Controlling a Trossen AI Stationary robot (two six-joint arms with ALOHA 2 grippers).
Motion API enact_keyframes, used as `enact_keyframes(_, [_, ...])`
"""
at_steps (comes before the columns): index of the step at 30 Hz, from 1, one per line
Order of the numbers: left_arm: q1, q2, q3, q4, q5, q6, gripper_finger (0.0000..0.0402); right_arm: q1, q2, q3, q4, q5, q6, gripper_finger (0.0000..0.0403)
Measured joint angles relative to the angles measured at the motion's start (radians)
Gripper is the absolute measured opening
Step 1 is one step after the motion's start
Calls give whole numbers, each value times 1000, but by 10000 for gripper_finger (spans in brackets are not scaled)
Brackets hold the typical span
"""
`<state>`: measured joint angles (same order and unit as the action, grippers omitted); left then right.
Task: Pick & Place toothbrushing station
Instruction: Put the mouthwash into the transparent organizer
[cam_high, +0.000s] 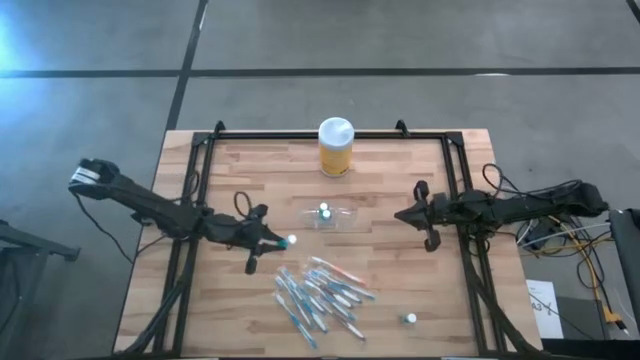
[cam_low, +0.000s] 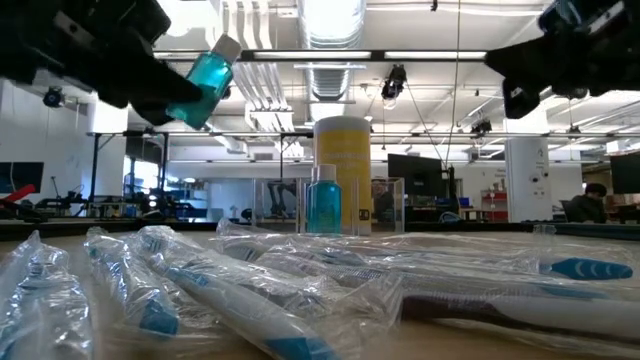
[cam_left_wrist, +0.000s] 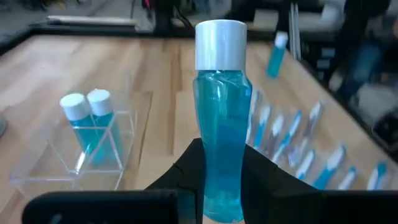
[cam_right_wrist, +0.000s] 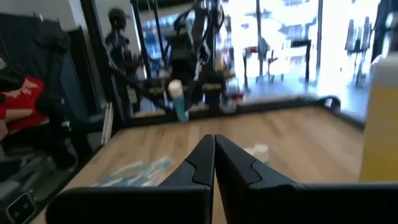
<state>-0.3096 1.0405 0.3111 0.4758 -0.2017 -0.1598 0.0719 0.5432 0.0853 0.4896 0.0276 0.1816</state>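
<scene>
Gripping a blue bottle (cam_left_wrist: 221, 155) with a white cap above the wooden desk (cam_high: 240, 300), the left pincer (cam_high: 272, 242) hangs beside the clear plastic station (cam_high: 328, 216) at mid-desk, which already holds two such bottles. Wrapped toothbrushes (cam_high: 318, 295) lie heaped near the front, a yellow jar (cam_high: 335, 147) stands at the far edge, and the right pincer (cam_high: 402, 215), closed and empty, waits just right of the station.

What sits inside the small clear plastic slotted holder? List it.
Inside the small clear plastic slotted holder stand blue mouthwash bottles with white caps; the left wrist view shows two. Its other slots are empty.
</scene>
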Motion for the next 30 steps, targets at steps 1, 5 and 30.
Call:
enact_keyframes(1, [0,2,-21,62,-5,-12,63,6,51,30,-7,0,9,19])
enact_keyframes(5, [0,23,-41,170,-9,-19,63,30,277,186,-7,0,-8,60])
enact_keyframes(30, [16,263,101,171,-5,-3,63,63,1099,1255,-899,-2,-377,228])
